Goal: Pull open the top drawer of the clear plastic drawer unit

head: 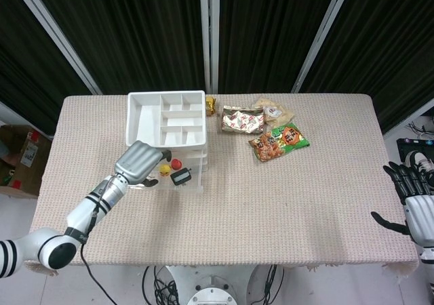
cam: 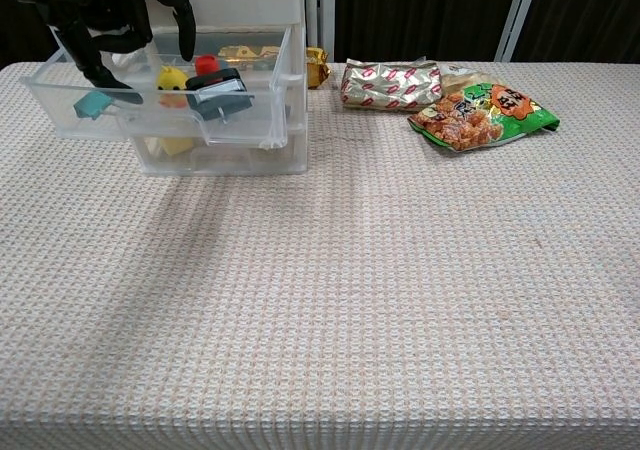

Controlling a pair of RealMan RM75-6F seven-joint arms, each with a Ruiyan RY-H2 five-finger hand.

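Chest view shows the left hand (cam: 100, 15) above the left part of the top drawer (cam: 160, 110), its dark fingers (cam: 185, 25) curled downward over the drawer's rim and into it. Whether they press the plastic or only hang just above it, I cannot tell, so I cannot say if this hand grips something. The right hand (head: 413, 207) is at the far right edge of the table (head: 271, 203), off the cloth, with fingers spread apart and nothing in it.

The drawer belongs to a clear plastic drawer unit (cam: 220, 150) that stands at the back left of the table. It is pulled out toward the front and sits a little crooked. Inside lie a teal clip (cam: 88, 105), a small yellow toy (cam: 172, 78), a red cap (cam: 206, 64) and a black box-shaped thing (cam: 218, 92). On top of the unit sits a white tray (head: 166, 118) divided into compartments.

Right of the unit lie snack bags: a small golden one (cam: 317, 65), a silver-red one (cam: 385, 83), and an orange-green one (cam: 485, 113). The tablecloth is beige with a woven, bumpy texture.
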